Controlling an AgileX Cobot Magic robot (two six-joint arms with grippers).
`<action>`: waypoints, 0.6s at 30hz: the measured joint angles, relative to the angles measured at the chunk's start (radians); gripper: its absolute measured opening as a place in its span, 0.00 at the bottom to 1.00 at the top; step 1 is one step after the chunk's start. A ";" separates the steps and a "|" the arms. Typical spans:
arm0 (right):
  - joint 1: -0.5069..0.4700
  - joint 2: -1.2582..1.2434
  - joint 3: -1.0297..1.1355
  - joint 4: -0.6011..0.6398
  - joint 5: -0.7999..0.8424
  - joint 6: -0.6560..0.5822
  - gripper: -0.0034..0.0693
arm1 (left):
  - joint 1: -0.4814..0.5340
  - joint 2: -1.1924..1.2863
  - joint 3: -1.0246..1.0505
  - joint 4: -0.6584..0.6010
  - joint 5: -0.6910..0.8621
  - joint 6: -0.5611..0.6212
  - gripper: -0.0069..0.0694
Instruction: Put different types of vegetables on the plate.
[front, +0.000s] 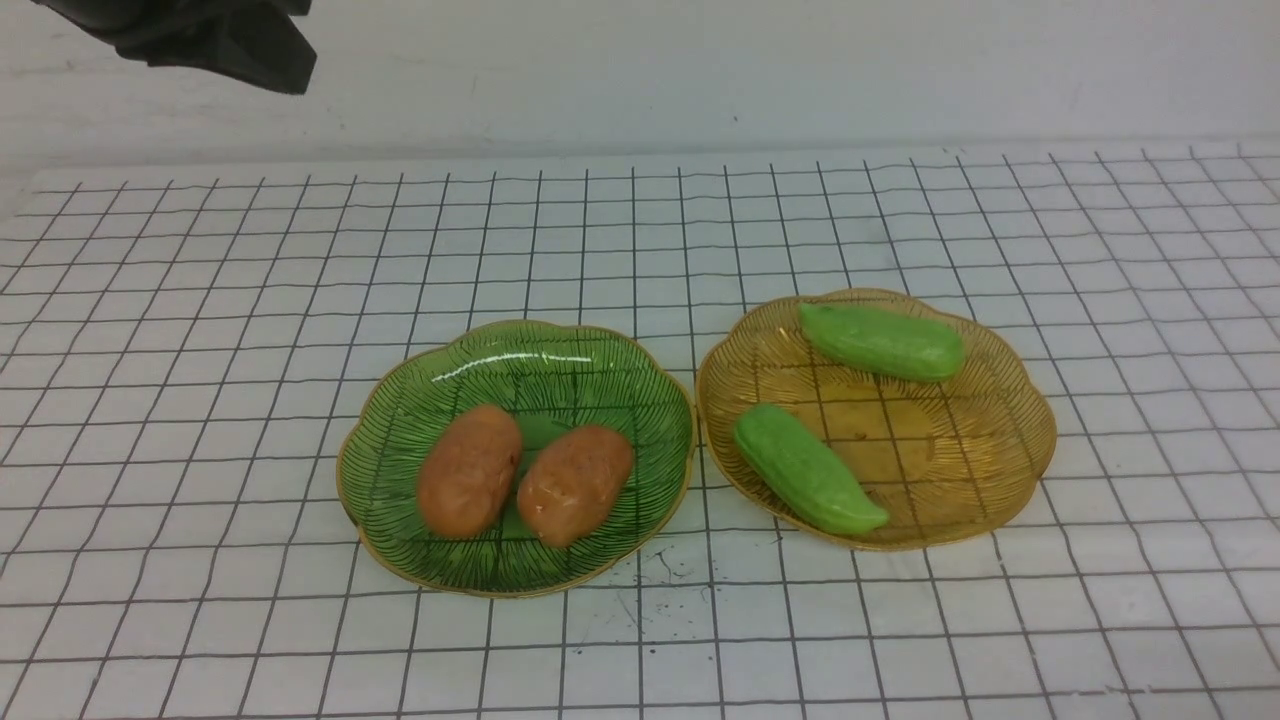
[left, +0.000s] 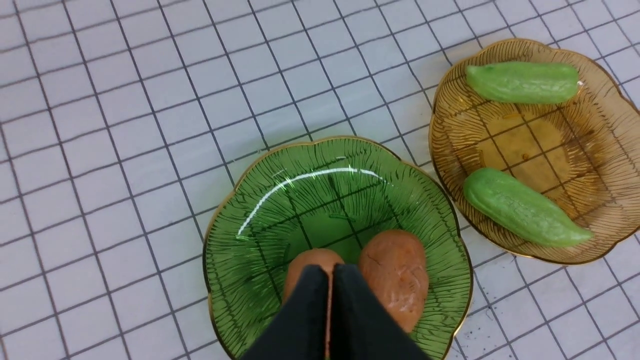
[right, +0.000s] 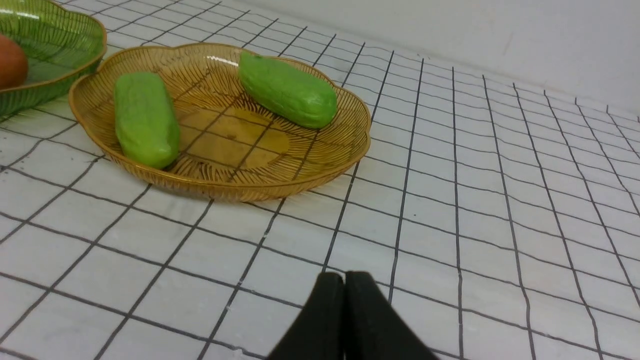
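Two orange-brown potato-like vegetables (front: 470, 483) (front: 575, 485) lie side by side on a green glass plate (front: 370, 420). Two light green cucumber-like vegetables (front: 882, 341) (front: 808, 468) lie on an amber plate (front: 1000, 440) to its right. In the left wrist view my left gripper (left: 330, 272) is shut and empty, hovering over the near side of the green plate (left: 260, 210) and partly hiding one potato (left: 312, 257). My right gripper (right: 344, 277) is shut and empty above bare cloth, some way from the amber plate (right: 240, 140).
A white cloth with a black grid (front: 200, 350) covers the table up to a pale back wall. A dark part of an arm (front: 220, 40) hangs at the top left of the front view. The two plates nearly touch.
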 joint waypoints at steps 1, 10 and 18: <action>0.000 0.000 0.000 0.000 0.000 0.000 0.03 | 0.000 -0.010 0.000 0.000 0.000 0.000 0.08; 0.000 0.000 0.000 -0.002 0.000 0.000 0.03 | 0.000 -0.136 0.000 0.004 0.001 -0.027 0.08; 0.000 0.000 0.000 -0.003 0.000 0.000 0.03 | 0.000 -0.385 0.207 0.064 0.002 -0.028 0.08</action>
